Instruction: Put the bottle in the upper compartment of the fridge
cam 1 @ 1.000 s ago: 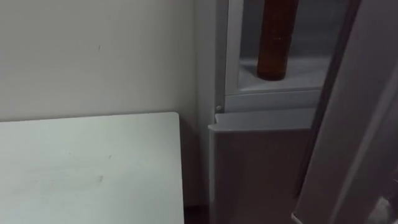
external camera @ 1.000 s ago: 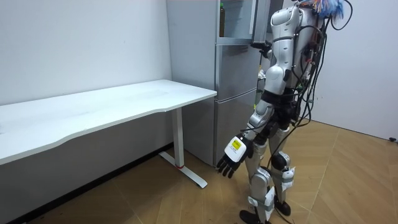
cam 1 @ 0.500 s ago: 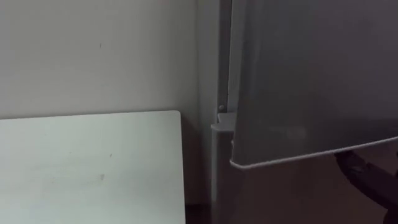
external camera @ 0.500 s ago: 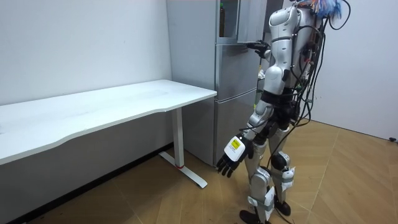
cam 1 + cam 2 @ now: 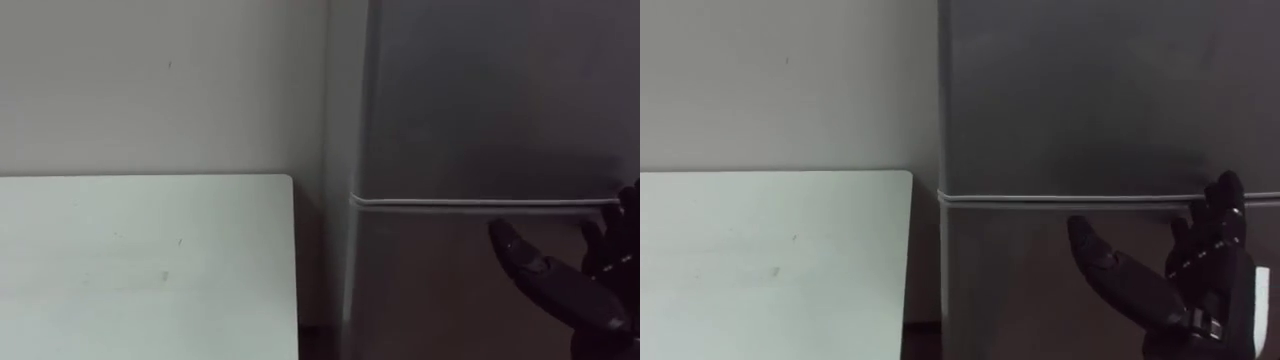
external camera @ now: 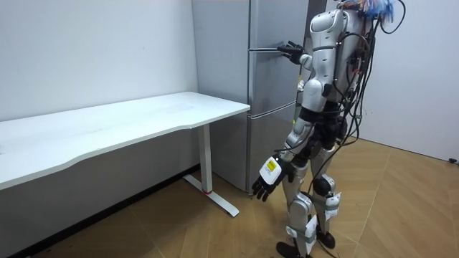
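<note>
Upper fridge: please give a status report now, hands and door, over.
Right hand open, empty, raised by the lower edge of the upper fridge door. Left hand open, empty, hanging low. Door shut. Nothing in the way.

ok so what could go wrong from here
1. The open right hand is close to the seam under the upper door; pulling back, a finger could snag the edge and pull it open.
2. The door looks shut but may not be sealed; a gap can't be judged here.
3. The table stands near the robot's left; turning could swing the open left hand into it.
</note>
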Robot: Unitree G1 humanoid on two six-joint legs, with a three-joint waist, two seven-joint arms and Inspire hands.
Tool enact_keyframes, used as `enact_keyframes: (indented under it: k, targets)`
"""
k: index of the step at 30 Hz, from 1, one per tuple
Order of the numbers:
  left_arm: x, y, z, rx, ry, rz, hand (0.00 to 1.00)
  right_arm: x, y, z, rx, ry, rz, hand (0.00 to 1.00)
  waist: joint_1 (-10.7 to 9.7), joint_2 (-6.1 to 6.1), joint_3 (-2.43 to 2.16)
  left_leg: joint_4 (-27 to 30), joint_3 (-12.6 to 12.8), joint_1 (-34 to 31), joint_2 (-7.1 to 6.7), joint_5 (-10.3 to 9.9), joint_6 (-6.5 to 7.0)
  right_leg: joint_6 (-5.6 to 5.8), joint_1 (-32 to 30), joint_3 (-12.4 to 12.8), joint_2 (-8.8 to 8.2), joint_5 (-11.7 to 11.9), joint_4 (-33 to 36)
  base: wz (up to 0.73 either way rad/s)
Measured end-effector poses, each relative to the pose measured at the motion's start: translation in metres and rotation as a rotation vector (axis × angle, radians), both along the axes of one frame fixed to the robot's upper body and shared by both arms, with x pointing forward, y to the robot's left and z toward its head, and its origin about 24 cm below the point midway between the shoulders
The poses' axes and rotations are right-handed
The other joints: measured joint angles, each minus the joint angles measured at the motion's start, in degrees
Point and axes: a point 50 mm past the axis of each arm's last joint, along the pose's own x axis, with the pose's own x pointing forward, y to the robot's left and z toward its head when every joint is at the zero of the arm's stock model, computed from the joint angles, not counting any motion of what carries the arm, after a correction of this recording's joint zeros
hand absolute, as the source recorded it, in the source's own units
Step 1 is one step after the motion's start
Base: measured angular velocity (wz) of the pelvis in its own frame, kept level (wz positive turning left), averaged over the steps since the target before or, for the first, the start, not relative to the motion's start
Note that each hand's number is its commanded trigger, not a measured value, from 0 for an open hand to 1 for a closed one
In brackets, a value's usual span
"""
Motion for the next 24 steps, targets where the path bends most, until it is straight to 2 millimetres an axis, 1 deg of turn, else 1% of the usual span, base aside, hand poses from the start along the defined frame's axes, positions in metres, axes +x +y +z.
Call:
enact_keyframes:
  k: [2,7,11,16,24]
  targets:
    - [0.0,0.0,0.0,-0.001,0.001,0.0,0.0,0.0,0.003,0.0,-0.004,0.0,0.022,0.0,0.0,0.07,0.11,0.0,-0.1,-0.1,0.13,0.0,-0.04,-0.1,0.0,0.0,0.12,0.1,0.0,0.0]
    - [-0.001,0.001,0.0,0.0,0.003,-0.001,0.0,0.0,0.006,-0.001,-0.013,0.001,0.035,0.0,-0.1,0.11,0.11,0.2,-0.8,-0.5,0.28,0.2,-0.28,-0.35,-0.1,-0.2,0.36,0.3,-0.1,0.02]
    - [0.002,0.0,0.0,-0.01,0.001,-0.006,0.0,0.0,0.012,-0.001,-0.065,-0.002,0.045,0.0,0.0,0.4,0.25,0.4,-0.8,-0.7,0.41,0.3,-0.42,-0.48,-0.2,-0.3,0.47,0.3,-0.2,0.0]
    - [0.003,0.0,-0.001,-0.017,0.016,-0.011,0.0,0.0,0.016,-0.001,-0.078,-0.003,0.056,0.0,0.2,0.59,0.15,0.8,-0.7,-0.7,0.42,0.3,-0.44,-0.62,-0.2,-0.2,0.56,0.6,-0.9,-0.01]
    - [0.007,-0.001,-0.001,-0.02,0.022,-0.032,0.0,-0.001,0.02,-0.001,-0.073,-0.009,0.048,0.0,1.1,0.74,0.03,0.7,-0.6,-0.6,0.54,0.4,-0.55,-0.77,-0.2,-0.1,0.68,0.8,-1.0,-0.03]
